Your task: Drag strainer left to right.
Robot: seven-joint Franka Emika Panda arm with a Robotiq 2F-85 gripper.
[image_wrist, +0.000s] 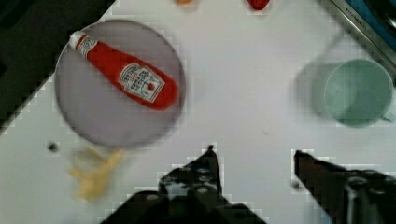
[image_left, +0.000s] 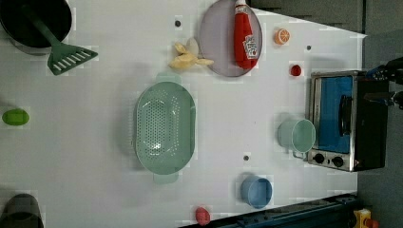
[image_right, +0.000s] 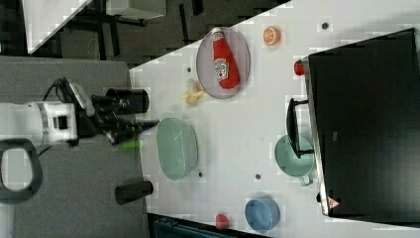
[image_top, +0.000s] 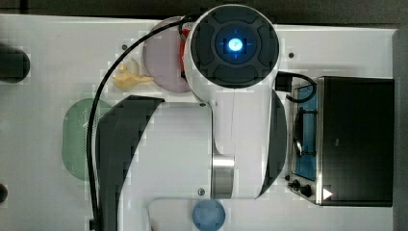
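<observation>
Strainer (image_left: 165, 127): on the white worktop (image_left: 95, 166), mid-left in the left view, empty and untouched.
Long axis: runs up-down in the left view.
Hand (image_right: 143, 125): fingers spread, gripping nothing; held apart from the strainer, just off the right view's left of its rim.
Coming move (judged): hand must come down onto the rim.
View difference: left view shows the hole grid; in the top view the arm covers only the strainer's right part.

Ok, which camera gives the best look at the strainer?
The left view: the strainer shows whole from above, with its hole grid and both end handles, nothing covering it. The right view shows it whole but at a slant, near the gripper. In the top view the arm covers its right part.
</observation>
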